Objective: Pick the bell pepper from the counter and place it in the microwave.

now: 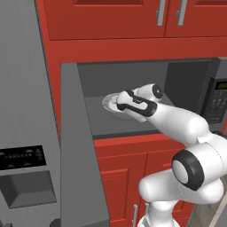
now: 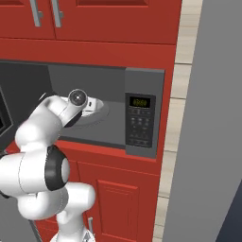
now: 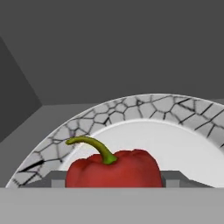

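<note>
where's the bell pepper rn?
In the hand view the bell pepper sits low centre between the gripper fingertips, over the plate inside the microwave, whose door is open.

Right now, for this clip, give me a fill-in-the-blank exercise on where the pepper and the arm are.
1. The gripper reaches inside the ____.
2. The bell pepper between the fingertips is ____ in colour.
3. Under the pepper lies a white ____ with a cracked-pattern rim.
4. The microwave's door stands ____.

Missing words: microwave; red; plate; open
</note>
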Robot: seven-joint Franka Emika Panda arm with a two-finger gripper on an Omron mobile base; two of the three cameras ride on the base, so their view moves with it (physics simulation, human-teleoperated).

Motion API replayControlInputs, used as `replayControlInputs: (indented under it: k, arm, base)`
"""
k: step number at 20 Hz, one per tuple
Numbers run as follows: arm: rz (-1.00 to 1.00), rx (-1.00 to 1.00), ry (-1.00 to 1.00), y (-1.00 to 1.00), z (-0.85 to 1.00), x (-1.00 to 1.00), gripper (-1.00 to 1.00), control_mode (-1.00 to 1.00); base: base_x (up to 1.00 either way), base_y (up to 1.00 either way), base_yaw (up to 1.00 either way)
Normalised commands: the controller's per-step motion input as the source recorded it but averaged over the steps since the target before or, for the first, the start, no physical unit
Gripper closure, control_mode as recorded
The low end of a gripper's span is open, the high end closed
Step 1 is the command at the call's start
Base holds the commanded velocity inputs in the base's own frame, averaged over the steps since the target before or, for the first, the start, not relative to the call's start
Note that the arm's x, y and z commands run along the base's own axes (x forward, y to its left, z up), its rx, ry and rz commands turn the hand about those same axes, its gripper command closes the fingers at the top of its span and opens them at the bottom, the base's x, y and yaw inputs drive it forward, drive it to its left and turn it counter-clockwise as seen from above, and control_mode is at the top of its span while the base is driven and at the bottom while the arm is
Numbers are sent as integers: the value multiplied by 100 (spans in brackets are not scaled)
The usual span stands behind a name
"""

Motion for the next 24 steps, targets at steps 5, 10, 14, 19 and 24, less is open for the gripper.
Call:
replayControlInputs:
  k: [5,10,14,19,24]
  arm:
    - [0,0,0,0,-10,15,100,-100]
    - [0,-3,1,0,-10,0,-100,-100]
    - [0,-2,0,0,0,-9,-100,-100]
    - [0,-5,0,0,2,-2,-100,-100]
    - [0,-8,-1,0,27,-5,-100,-100]
  base:
    - [0,0,0]
    - [0,0,0]
    - [0,0,0]
    - [0,0,0]
    - [0,0,0]
